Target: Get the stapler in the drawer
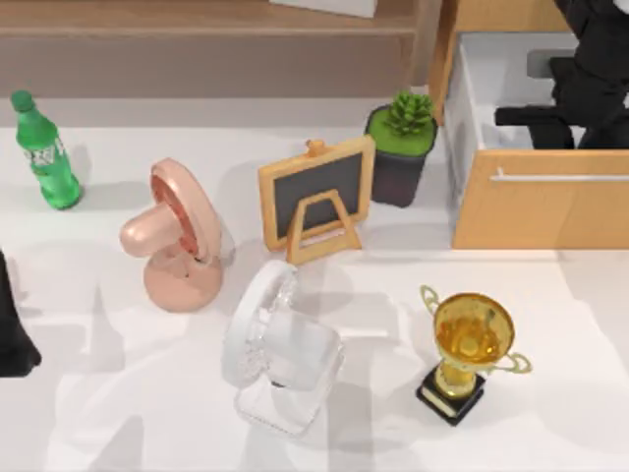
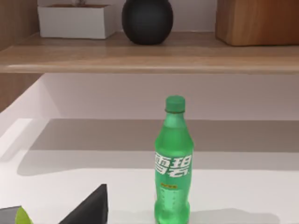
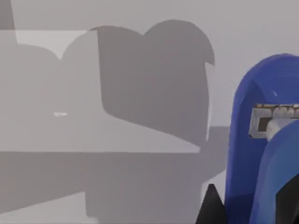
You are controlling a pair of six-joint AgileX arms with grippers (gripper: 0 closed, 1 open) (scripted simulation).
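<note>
Leftmost, at the top view's left edge, my left arm [image 1: 12, 324] sits parked low on the white counter [image 1: 550, 305]; I cannot tell how its gripper stands. Just beyond it a green soda bottle [image 1: 44, 152] stands upright near the back left of the counter, and the left wrist view faces that bottle [image 2: 174, 163] head-on, with a brown wooden shelf [image 2: 149, 58] behind it carrying a white box [image 2: 74, 21] and a dark round vase [image 2: 147, 21].

Further right stand a pink desk fan [image 1: 172, 236] and, nearer the front, a white desk fan [image 1: 275, 349]. Between them and the back sits a small chalkboard easel [image 1: 316, 197], with a potted green plant [image 1: 403, 147] just beside it on the right. A gold trophy [image 1: 470, 349] on a black base stands toward the front right.

At the far right, the drawer [image 1: 541, 211] is pulled open, its wood front and thin silver handle facing forward and its white inside walls showing. My right arm [image 1: 580, 88] reaches down into it, the gripper [image 1: 536, 118] low inside the box. The right wrist view shows what the overhead does not: the blue stapler [image 3: 264, 140] close against the camera, between the gripper's dark fingers [image 3: 212, 207], with the drawer's pale interior and shadows behind. So the gripper appears clamped on the stapler, inside the drawer. The plant and easel stand just left of the drawer, apart from the arm.
</note>
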